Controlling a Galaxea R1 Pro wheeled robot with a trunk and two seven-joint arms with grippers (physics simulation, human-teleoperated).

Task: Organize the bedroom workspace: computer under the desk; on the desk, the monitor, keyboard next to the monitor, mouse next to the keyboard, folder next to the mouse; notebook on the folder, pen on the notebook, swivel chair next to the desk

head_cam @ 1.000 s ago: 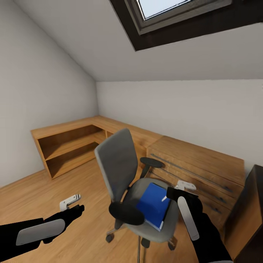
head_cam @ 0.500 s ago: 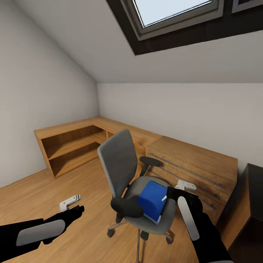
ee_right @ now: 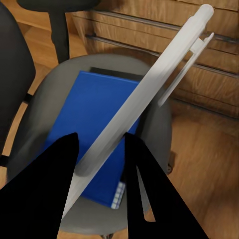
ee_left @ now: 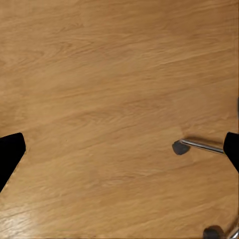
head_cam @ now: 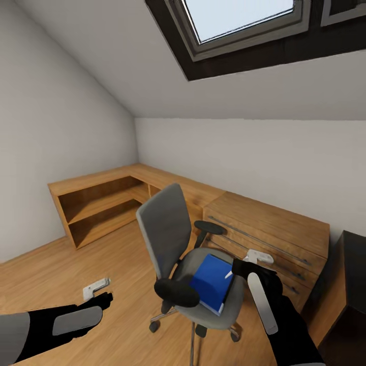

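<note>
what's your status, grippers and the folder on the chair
Right gripper shut on pen, above chair. Left gripper open, empty, over floor. Blue folder flat on swivel chair seat. Nothing blocking.

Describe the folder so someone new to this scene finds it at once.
Find the grey swivel chair standing on the wooden floor in front of the drawer unit. On its seat lies the folder, flat: the only bright blue thing in the room, beside the right gripper holding a white pen.

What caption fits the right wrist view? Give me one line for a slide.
Right fingers pinch a white pen above the blue folder lying on the chair.
</note>
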